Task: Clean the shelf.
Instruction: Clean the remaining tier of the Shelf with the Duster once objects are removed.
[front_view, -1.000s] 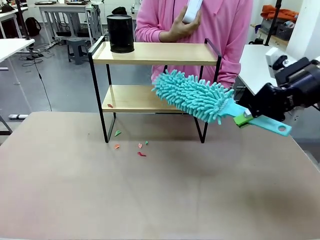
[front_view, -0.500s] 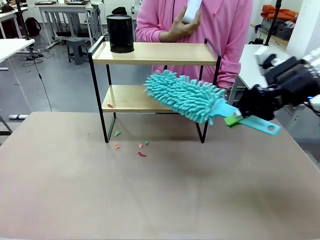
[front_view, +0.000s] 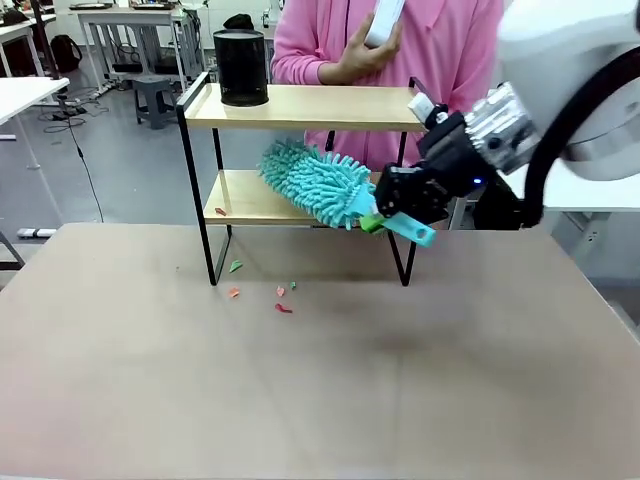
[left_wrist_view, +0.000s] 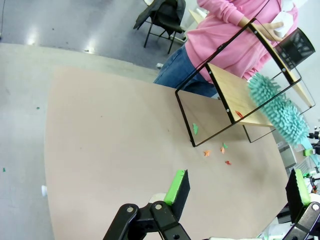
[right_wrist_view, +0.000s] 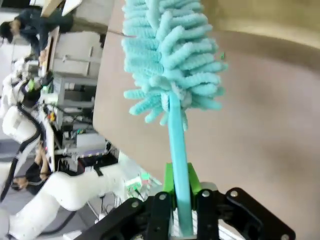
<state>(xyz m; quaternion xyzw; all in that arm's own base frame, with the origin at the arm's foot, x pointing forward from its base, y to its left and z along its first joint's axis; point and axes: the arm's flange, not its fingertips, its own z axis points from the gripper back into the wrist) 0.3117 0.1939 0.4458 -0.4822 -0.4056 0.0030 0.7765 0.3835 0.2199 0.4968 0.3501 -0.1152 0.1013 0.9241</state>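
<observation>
The shelf (front_view: 300, 106) stands at the far side of the table (front_view: 320, 400), its 4 black legs on the tabletop, just in front of a person in a pink top (front_view: 450, 50). A black cup (front_view: 241, 67) sits at the left end of the top board.

The right gripper (front_view: 383, 218) is clamped on the handle of a turquoise duster (front_view: 315, 182). The duster's fluffy head reaches in between the 2 boards, over the lower one; whether it touches the wood I cannot tell. The right wrist view shows the grip plainly: the handle runs between the 2 green pads (right_wrist_view: 168, 185), pinched tight.

The front view shows coloured scraps (front_view: 283, 307) on the table near the front left leg, and 1 red scrap (front_view: 220, 211) at the lower board's left end.

The left wrist view shows the left gripper (left_wrist_view: 238, 187) above the table, jaws wide apart with nothing between them, well apart from the shelf.
</observation>
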